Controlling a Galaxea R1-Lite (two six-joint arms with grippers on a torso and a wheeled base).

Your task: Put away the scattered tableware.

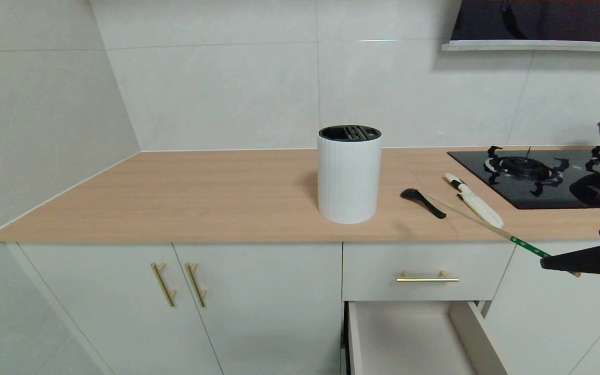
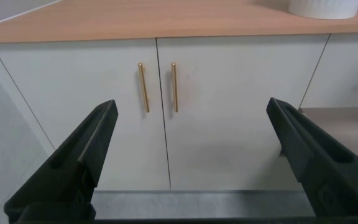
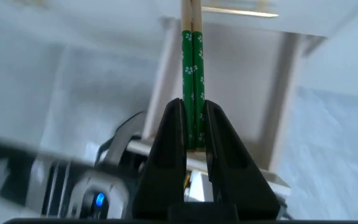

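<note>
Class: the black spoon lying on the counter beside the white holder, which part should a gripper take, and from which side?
Probably its slim handle, mid-length, coming straight down with the jaws across it. The black spoon lies flat on the counter, so only its top is free, and the rounded bowl gives poorer purchase.

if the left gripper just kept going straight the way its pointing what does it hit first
Most likely the white cabinet doors under the counter, close to their gold handles. The open left gripper faces them with nothing in between, though the gap is hard to judge.
</note>
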